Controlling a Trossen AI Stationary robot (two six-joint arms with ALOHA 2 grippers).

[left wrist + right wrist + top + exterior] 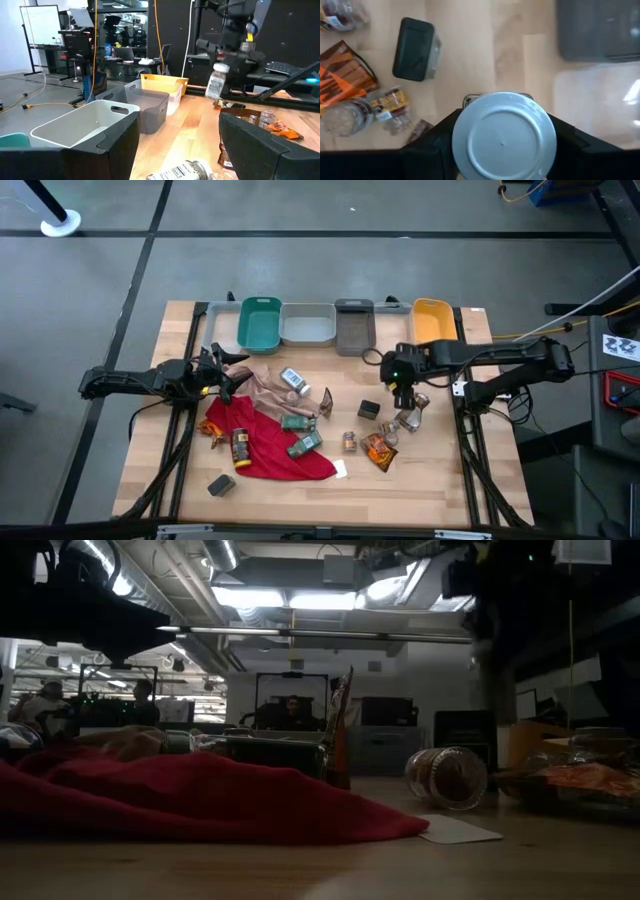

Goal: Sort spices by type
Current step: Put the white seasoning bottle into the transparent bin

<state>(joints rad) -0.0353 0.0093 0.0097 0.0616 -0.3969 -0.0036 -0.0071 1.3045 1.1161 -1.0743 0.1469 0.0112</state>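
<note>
- Right pincer (405, 393) grips a white-capped jar (503, 135), held above the tabletop (440, 480) near the grey bin (354, 326).
- Left pincer (222, 373) spread open, hovering over my tan cloth (268, 388).

Pale smooth wooden table (440, 470), soft red cloth (270, 445), matt plastic bins (308, 326), crinkly glossy orange packet (379, 450).

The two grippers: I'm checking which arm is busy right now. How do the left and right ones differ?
The right gripper is shut on a white-capped jar, lifted above the table near the bins; the left gripper is open and holds nothing. The right gripper is over bare wood beside the dark box; the left is at the tan cloth. Both are dark, with two fingers.
</note>
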